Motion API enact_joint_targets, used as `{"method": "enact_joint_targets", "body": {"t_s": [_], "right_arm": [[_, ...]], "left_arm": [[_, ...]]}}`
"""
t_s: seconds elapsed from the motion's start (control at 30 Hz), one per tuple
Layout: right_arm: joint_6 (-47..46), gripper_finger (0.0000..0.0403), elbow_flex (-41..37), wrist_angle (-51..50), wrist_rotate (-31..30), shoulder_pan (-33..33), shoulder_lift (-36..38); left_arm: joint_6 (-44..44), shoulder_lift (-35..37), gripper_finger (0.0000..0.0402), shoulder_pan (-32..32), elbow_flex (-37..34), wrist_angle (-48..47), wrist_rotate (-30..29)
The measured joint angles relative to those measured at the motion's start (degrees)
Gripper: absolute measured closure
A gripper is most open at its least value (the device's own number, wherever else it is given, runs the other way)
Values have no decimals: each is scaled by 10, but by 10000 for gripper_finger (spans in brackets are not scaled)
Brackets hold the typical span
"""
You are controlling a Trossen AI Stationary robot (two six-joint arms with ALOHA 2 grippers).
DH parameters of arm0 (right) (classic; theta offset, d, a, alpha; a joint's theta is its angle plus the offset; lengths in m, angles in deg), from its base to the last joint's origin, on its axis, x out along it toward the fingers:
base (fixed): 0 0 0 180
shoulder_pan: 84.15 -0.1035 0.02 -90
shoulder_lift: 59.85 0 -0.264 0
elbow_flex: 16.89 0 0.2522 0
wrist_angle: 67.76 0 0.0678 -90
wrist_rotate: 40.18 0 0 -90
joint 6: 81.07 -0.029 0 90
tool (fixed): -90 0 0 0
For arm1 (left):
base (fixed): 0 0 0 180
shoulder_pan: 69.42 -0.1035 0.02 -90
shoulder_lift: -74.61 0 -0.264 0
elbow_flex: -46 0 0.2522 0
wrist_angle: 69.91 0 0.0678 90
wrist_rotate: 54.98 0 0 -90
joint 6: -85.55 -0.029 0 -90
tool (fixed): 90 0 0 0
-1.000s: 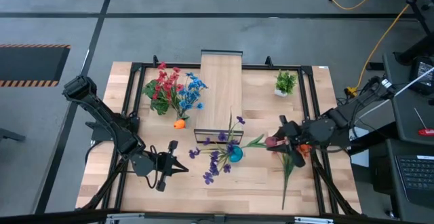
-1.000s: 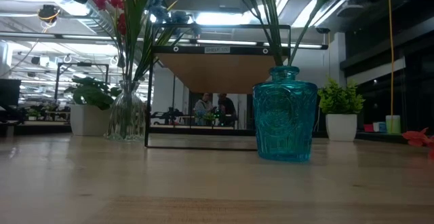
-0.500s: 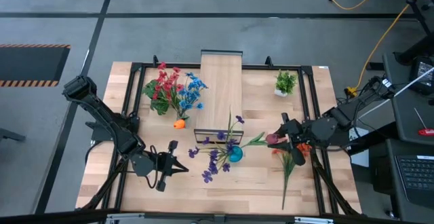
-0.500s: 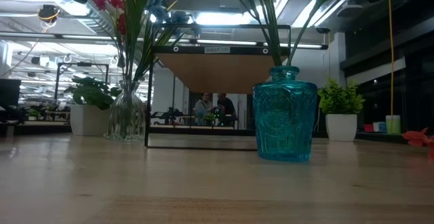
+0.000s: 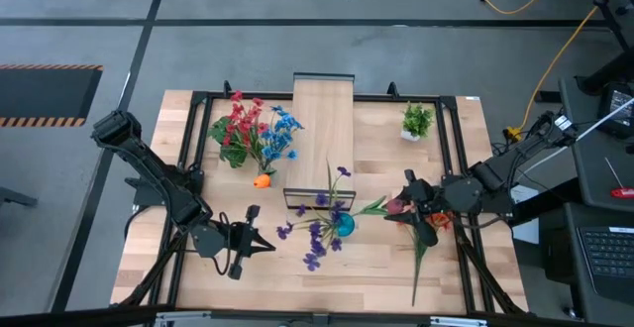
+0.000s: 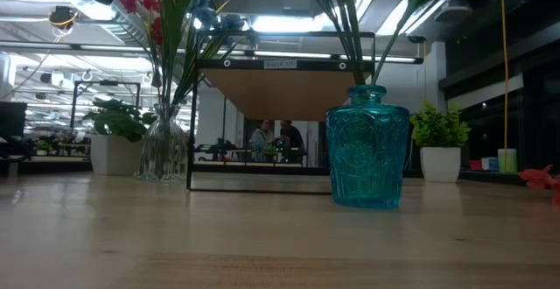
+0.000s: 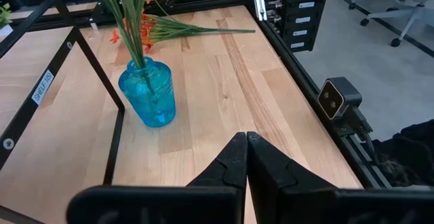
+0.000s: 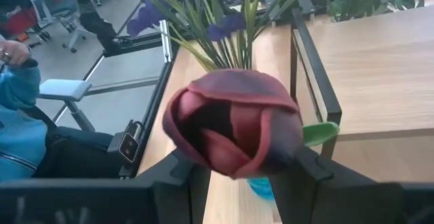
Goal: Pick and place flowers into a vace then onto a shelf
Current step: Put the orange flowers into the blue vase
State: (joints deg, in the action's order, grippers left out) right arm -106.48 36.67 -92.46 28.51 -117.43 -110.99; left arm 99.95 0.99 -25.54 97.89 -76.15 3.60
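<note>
High view showed the right gripper (image 5: 407,206) closed on a dark red tulip (image 5: 396,206), its bloom held between the fingers just right of the blue vase (image 5: 344,224). That vase already held purple flowers (image 5: 319,230) and stood just in front of the shelf (image 5: 323,134), near the shelf's front edge. The left gripper (image 5: 271,247) hung with its fingers pressed together and holding nothing, over the front left of the table (image 5: 376,263), well apart from the vase. Bare wood lay between it and the vase.

A white label on the shelf's black frame read "SHELF", with a bracketed mark after it too small to read (image 7: 42,87); the low view showed another small label on the top bar, unreadable. An orange flower (image 5: 428,230) lay on the table near the right edge, under the right gripper. A clear vase (image 6: 163,151) of red and blue flowers (image 5: 254,132) stood left of the shelf.
</note>
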Motion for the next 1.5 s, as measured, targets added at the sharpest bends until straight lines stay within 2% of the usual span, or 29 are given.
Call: {"method": "enact_joint_targets", "body": {"t_s": [0.27,0.53,0.77,0.93,1.07,1.17,1.3,1.5], "right_arm": [[-15,270,0,-29,66,0,24],[-2,270,0,-82,59,0,52],[-35,270,0,-121,59,0,69],[-136,271,0,-148,51,0,67],[-224,299,0,-225,44,0,49],[-275,340,0,-271,45,0,38],[-304,394,0,-280,55,-3,37],[-372,398,20,-299,58,-32,8]], "left_arm": [[4,0,396,0,0,0,15],[14,0,400,0,0,0,15],[14,0,394,0,0,0,15],[10,0,397,0,0,0,15],[-4,0,400,0,0,0,15],[-12,0,398,0,0,0,12],[-16,0,394,0,0,0,9],[-17,0,398,0,0,0,10]]}}
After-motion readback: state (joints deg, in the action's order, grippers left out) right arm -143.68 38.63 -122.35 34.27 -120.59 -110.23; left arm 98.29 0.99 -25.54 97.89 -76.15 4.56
